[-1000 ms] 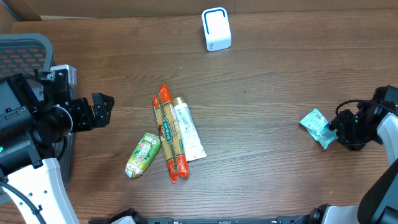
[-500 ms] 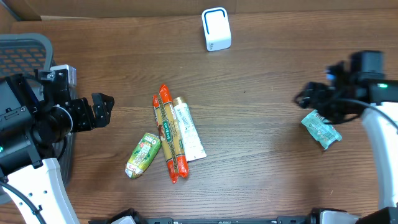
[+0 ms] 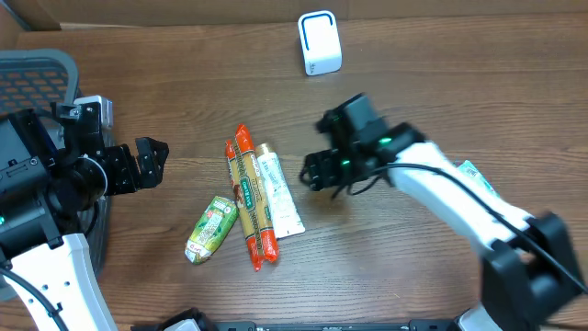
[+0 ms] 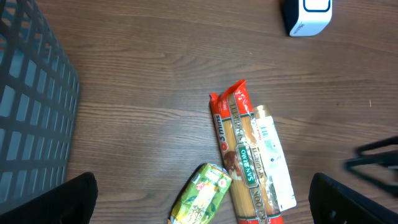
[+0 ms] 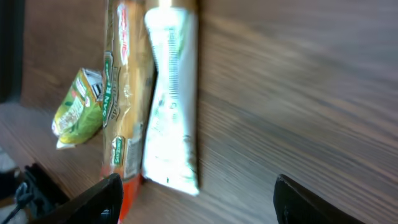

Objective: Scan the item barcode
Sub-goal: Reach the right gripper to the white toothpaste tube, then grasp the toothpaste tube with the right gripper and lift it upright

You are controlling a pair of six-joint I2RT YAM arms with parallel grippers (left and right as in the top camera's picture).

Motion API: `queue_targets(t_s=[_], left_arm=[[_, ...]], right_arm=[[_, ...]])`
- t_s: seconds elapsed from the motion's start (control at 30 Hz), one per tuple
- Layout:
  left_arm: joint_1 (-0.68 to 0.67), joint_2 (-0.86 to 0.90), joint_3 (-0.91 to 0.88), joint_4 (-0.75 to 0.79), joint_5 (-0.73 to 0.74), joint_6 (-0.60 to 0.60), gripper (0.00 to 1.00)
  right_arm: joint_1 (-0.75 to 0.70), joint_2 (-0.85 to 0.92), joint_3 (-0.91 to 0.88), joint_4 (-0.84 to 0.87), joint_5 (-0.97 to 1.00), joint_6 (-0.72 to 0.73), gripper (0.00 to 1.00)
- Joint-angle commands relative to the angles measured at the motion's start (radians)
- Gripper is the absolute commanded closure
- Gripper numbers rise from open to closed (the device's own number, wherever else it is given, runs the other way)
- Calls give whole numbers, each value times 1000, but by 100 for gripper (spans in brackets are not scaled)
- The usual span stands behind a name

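With your right gripper (image 3: 310, 173) wide and empty, drop squarely across the white tube (image 3: 278, 193) at its eight o'clock.

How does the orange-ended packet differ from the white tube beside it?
The orange-ended packet is longer, tan with a green label; the white tube is shorter, pale, with a gold cap. Both lie flat, side by side, nearly parallel.

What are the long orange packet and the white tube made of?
The long orange packet looks like thin glossy plastic film: partly see-through, ends crimped. The white tube seems soft, smooth plastic, flattened at one end; its gold cap could be plastic or metal.
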Motion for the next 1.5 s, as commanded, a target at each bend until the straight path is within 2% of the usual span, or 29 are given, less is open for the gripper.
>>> queue_targets(t_s=[0.0, 0.27, 0.67, 1.47], left_arm=[[5, 0, 2, 3, 18, 23, 1], [5, 0, 2, 3, 18, 23, 1], [5, 0, 2, 3, 18, 23, 0], [5, 0, 2, 3, 18, 23, 0]], right_arm=[[37, 100, -8, 37, -5, 29, 22], [61, 224, -10, 112, -106, 25, 35], [80, 255, -11, 132, -54, 33, 35], [115, 286, -12, 228, -88, 58, 36]])
